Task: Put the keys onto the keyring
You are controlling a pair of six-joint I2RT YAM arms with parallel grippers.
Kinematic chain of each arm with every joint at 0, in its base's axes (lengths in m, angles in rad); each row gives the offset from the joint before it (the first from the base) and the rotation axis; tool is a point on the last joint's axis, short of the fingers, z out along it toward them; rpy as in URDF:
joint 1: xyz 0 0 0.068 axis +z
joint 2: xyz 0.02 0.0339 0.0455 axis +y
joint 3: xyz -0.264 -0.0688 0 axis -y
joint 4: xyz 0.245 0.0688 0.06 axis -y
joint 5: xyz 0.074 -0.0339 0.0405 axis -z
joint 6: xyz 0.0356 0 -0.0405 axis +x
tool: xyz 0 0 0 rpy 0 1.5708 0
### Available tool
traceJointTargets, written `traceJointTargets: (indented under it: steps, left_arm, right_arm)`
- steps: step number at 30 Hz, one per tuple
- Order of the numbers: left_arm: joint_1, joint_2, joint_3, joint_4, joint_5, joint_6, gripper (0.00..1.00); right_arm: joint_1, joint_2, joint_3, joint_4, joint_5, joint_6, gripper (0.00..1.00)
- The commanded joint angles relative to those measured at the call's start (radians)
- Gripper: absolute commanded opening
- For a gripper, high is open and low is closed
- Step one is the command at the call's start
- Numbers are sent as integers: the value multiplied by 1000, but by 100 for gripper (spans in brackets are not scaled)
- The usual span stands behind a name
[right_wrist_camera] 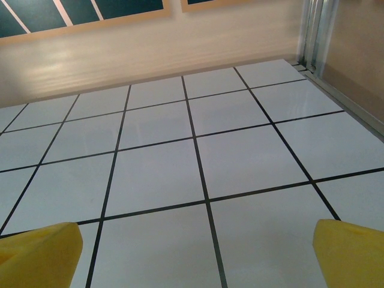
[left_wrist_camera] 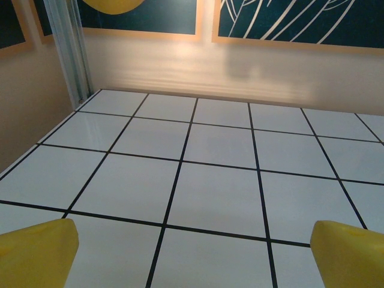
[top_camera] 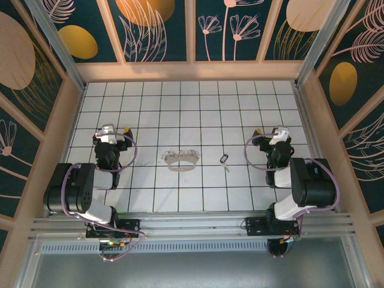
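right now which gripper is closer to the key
Right. The right gripper is to the right of the key, slightly farther back; the left gripper is beyond the keyring on the other side, much farther away.

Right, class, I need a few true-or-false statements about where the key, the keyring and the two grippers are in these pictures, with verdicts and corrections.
1. The key lies on the tiled floor, apart from the keyring. True.
2. The left gripper is holding the keyring. False: its fingers are open and empty, and the keyring lies on the floor between the two grippers.
3. The right gripper has its fingers open with nothing between them. True.
4. The key lies nearer the left gripper than the right gripper. False: it lies to the right of the keyring, nearer the right gripper.
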Motion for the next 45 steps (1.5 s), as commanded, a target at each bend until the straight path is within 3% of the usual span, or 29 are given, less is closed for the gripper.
traceJointTargets:
  steps: [1,5,12,16,20,24,29,36,45]
  left_arm:
    - [7,3,5,34,-6,13,99]
    - [7,-1,-1,44,-7,13,99]
    - [6,-97,173,-332,-70,-9,99]
    - [7,-143,232,-417,-65,-16,99]
    - [7,-190,304,-503,-7,-80,99]
    - [6,-213,387,-603,85,-220,96]
    - [-24,-251,417,-628,170,-350,96]
    - [-164,-302,387,-654,224,-455,94]
    - [-299,-362,198,-641,217,-633,90]
  right_arm:
    - [-9,10,21,35,-12,-8,99]
    - [-12,-22,34,-6,-29,-2,97]
    - [-12,-199,94,-253,19,21,96]
    - [-12,-304,160,-435,42,74,97]
    - [-18,-369,289,-690,110,243,99]
    - [-20,-376,356,-811,48,292,99]
    - [-3,-403,336,-830,-203,326,97]
    - [141,-420,335,-910,-332,353,89]
    - [421,-341,319,-933,-306,346,83]
